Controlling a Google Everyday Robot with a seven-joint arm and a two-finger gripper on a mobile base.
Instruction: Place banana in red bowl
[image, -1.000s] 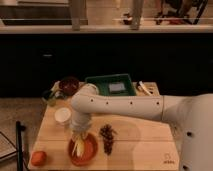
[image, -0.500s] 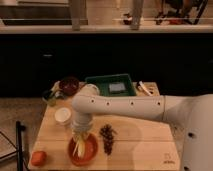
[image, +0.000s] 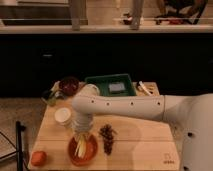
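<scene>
The red bowl (image: 83, 150) sits near the front left of the wooden table (image: 140, 140). The pale-yellow banana (image: 80, 147) lies inside it, upright in the picture. My gripper (image: 82, 136) hangs straight down over the bowl, its tips at the banana's upper end. The white arm reaches in from the right across the table.
A white cup (image: 63, 116) stands just left of the arm. A round orange fruit (image: 38, 158) lies at the front left corner. A dark pinecone-like object (image: 107, 138) lies right of the bowl. A maroon bowl (image: 69, 85) and green tray (image: 112, 86) stand at the back.
</scene>
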